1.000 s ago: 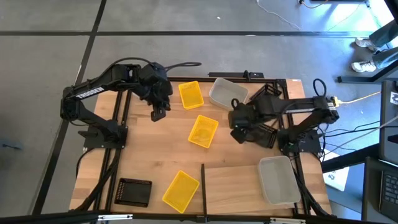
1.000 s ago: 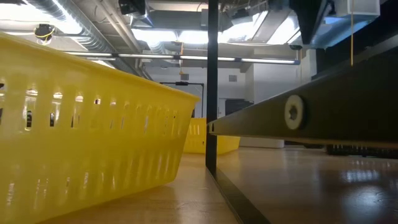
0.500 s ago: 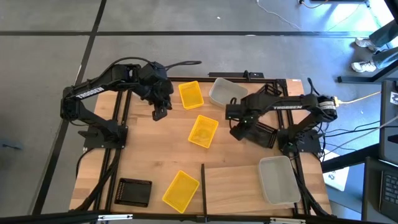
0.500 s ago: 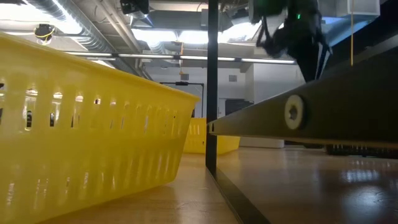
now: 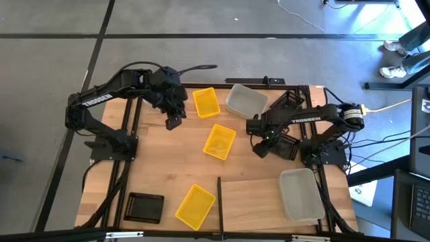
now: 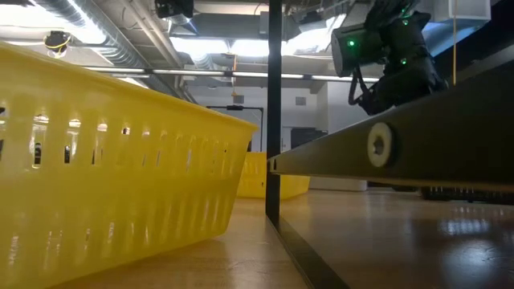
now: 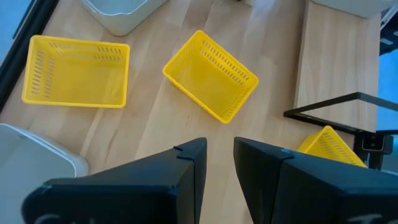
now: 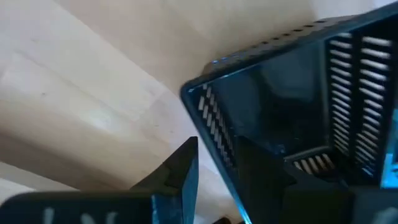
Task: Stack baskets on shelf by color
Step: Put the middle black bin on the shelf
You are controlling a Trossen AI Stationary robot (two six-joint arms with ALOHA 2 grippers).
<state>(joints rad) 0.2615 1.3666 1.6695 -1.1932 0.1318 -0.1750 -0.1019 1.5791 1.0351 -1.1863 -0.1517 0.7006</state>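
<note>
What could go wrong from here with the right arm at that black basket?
1. The right gripper straddles a wall of the black basket with fingers parted; a thin-edge grab may let it swing or slip when lifted.
2. The grey-white basket sits close behind, so a wide swing might knock it.
3. Only one grey-white basket rests on the shelf; a careless drop beside it could shove it off the edge.
</note>
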